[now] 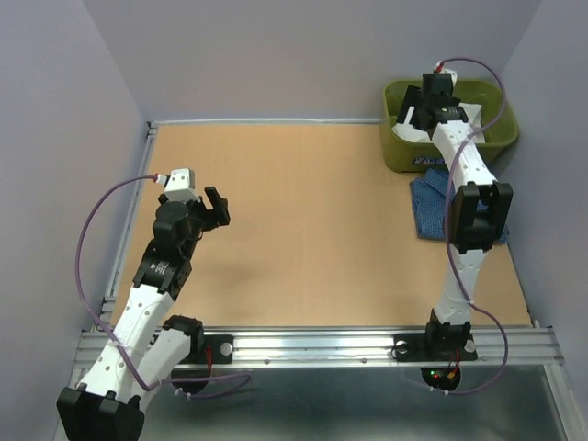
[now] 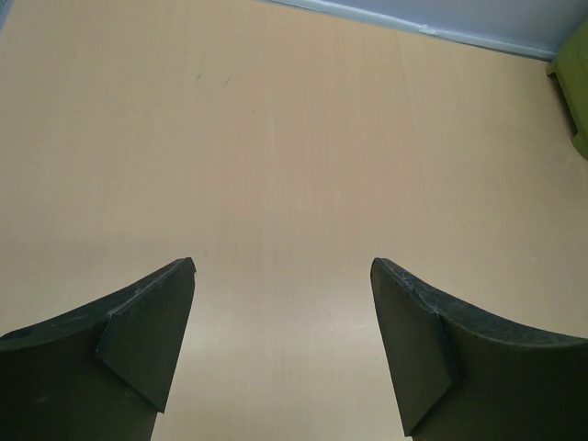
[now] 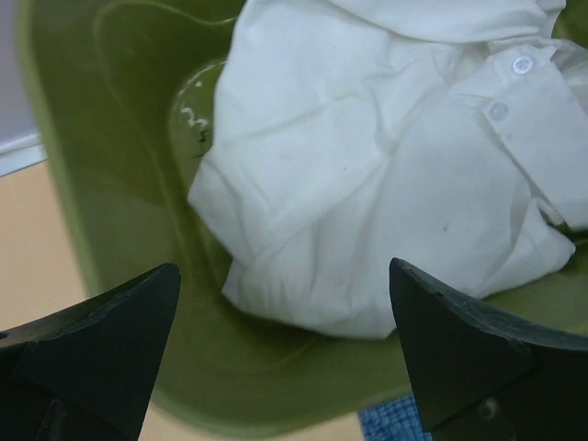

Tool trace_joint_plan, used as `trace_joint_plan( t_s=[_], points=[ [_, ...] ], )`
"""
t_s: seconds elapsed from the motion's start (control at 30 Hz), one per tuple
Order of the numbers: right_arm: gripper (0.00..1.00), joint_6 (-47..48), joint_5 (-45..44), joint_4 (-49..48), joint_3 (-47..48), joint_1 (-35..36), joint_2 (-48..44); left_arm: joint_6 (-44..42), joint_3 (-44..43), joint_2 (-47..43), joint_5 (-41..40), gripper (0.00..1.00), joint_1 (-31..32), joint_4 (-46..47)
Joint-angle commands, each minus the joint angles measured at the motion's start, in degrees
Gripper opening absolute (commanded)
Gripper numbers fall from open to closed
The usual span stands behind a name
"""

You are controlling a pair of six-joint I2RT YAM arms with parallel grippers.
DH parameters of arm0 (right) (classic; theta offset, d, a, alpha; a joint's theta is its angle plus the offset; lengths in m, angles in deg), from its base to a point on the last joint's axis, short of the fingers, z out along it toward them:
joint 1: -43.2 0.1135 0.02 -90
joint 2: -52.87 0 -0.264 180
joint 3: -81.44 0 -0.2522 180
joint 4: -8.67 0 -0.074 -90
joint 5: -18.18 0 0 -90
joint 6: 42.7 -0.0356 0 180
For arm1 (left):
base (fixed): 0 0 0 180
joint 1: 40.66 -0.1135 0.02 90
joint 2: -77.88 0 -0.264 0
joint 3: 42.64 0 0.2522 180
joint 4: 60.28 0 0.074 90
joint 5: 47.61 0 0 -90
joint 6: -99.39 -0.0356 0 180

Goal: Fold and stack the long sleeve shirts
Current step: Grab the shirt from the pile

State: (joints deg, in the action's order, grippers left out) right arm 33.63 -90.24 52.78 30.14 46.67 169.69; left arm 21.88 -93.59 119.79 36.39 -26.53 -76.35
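**Wood surface open at left and centre, shirts at far right**

Tan table runs wide between its edge rails. Olive bin, far-right corner, holds the white shirt. The blue shirt lies just beside the bin. Right gripper hangs spread over the white shirt and left gripper spread above the table, both holding nothing.

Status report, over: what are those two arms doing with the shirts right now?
Left gripper open, empty, over table. Right gripper open above white shirt crumpled in green bin. Blue shirt on table beside bin. Nothing blocking.
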Motion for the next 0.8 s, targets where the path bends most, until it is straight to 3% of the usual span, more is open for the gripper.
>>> trace_joint_plan(
  t_s=[0.0, 0.27, 0.57, 0.77],
  points=[
    [1.0, 2.41, 0.31, 1.03, 11.34, -2.93, 6.56, -1.5, 1.6, -0.6, -0.41, 0.88, -0.24, 5.47],
    [1.0, 4.53, 7.24, 0.85, 25.67, -6.8, 24.75, -2.29, 2.47, -1.65, -0.59, 0.87, -0.24, 7.31],
    [0.97, 8.39, 9.18, -1.87, 28.33, -7.07, 31.45, -2.82, 3.35, -2.27, -0.59, 0.87, -0.24, 7.67],
    [0.46, 10.33, 10.15, -3.71, 27.98, -7.07, 32.78, -3.09, 3.44, -1.74, -0.77, 0.87, -0.24, 7.76]
  ],
)
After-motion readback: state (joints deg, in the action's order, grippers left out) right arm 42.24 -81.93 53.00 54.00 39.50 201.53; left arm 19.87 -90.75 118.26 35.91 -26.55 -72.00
